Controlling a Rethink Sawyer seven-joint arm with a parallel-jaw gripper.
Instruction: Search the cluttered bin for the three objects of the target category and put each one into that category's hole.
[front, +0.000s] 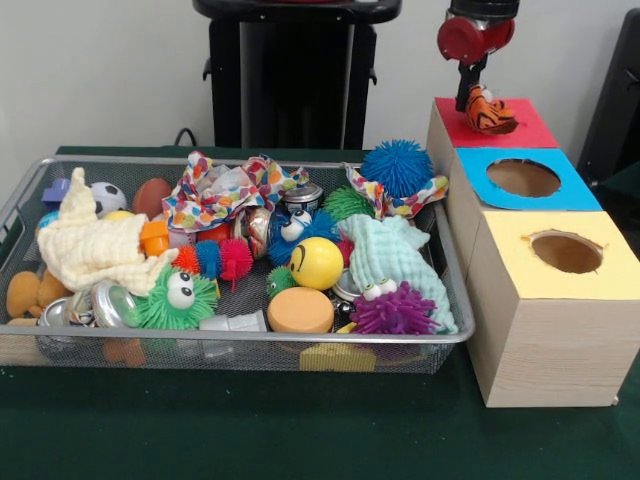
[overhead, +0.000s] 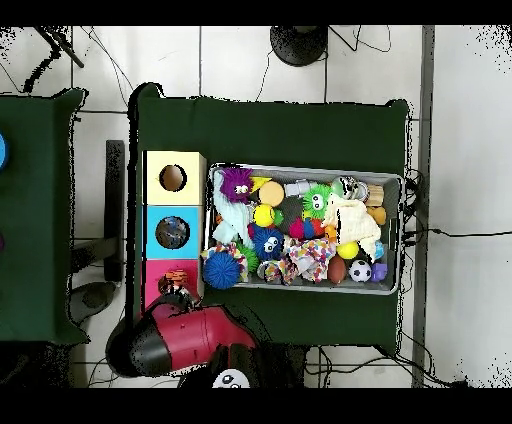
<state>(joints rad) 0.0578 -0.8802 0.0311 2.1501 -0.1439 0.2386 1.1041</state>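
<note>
My gripper (front: 477, 98) hangs over the red-topped box (front: 525, 132) at the back right. It is shut on a small orange plush animal with black stripes (front: 491, 113), which sits low on the red top and hides the hole. In the overhead view the plush (overhead: 177, 277) shows on the red box (overhead: 158, 285), just beyond my arm (overhead: 185, 338). The wire mesh bin (front: 250, 340) is full of toys. A tan furry lump (front: 24, 292) lies at its left end, half hidden.
The blue-topped box (front: 575, 195) and the yellow-topped box (front: 520, 262) stand in a row in front of the red one, each with an open hole. The bin holds spiky balls, a cream cloth (front: 95, 245), a yellow ball (front: 317, 262) and patterned cloths.
</note>
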